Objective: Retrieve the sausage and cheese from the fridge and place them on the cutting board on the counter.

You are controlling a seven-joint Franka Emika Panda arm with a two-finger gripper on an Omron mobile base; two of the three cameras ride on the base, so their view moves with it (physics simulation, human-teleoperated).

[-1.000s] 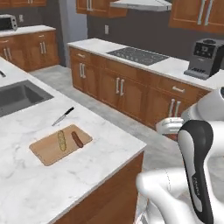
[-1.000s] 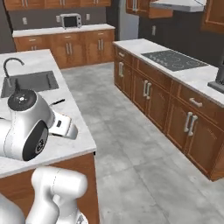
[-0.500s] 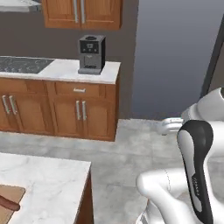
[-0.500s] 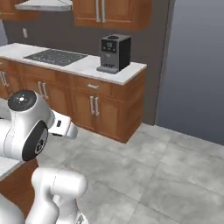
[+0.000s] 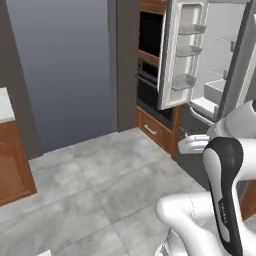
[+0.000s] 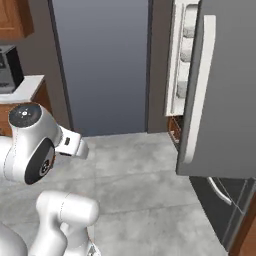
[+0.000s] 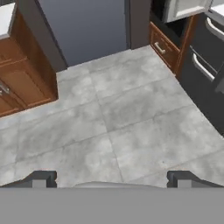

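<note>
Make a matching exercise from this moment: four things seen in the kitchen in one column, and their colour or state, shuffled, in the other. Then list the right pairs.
Things:
1. fridge
2. gripper
3. floor
4. lower cabinet

States:
A. brown wood
B. grey tiles
C. doors swung open, white shelves showing
D. jaws wide apart, holding nothing

Pairs: 1-C, 2-D, 3-B, 4-A
</note>
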